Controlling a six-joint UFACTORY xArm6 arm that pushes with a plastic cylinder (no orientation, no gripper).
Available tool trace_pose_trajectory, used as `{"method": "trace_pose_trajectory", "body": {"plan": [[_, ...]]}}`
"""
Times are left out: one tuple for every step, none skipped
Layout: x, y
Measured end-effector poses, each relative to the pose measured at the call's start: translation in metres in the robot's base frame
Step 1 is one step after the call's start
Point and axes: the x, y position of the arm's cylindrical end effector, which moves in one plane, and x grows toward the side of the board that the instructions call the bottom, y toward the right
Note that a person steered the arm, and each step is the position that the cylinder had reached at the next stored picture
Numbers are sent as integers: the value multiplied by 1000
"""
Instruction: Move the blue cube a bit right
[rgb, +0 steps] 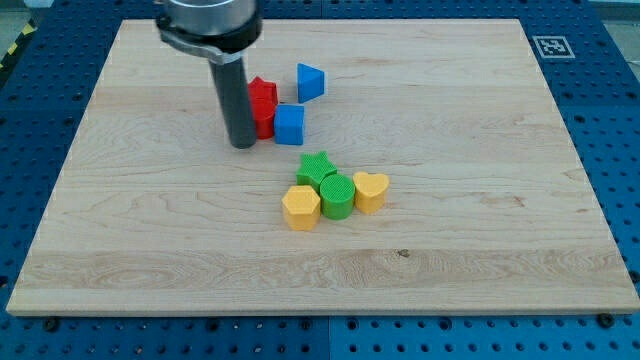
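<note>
- Camera view shows a pale wooden desk (120, 250) resting on a blue perforated base, with a small black-and-white marker tag (549, 45) at the view's top right corner.
- Our arm enters from the view's top as a wide dark collar that narrows into a straight dark rod. There are no fingers on this rig, so there is nothing to describe as open, closed or gripping.
- My tip (242, 146) rests on the desk in the upper middle of the board, just to the view's left of a small cluster of blocks.
- The blue cube (289, 124), the block we are asked to shift, sits just to the view's right of the tip, with red blocks between them.
- Those red blocks (262, 108) appear as a stacked or joined pair of pieces. The rod hides their left edge, so we cannot tell whether the tip touches them.
- A blue wedge-like block (310, 81) lies above and slightly right of the cube, close to it but apart.
- We judge the tip stands on the cluster's left because a rightward push must begin from that side. The red blocks may pass the push on to the cube.
- Lower down, only a small gap from the cube, a second group huddles together: a green star (316, 166), a green cylinder (337, 195), a yellow hexagon-like block (301, 207) and a yellow heart (371, 190).
- The desk to the cube's right is bare, so a short slide should meet nothing.
</note>
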Motion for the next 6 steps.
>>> {"method": "trace_pose_trajectory", "body": {"plan": [[0,5],[0,0],[0,25],[0,71],[0,75],[9,43]]}}
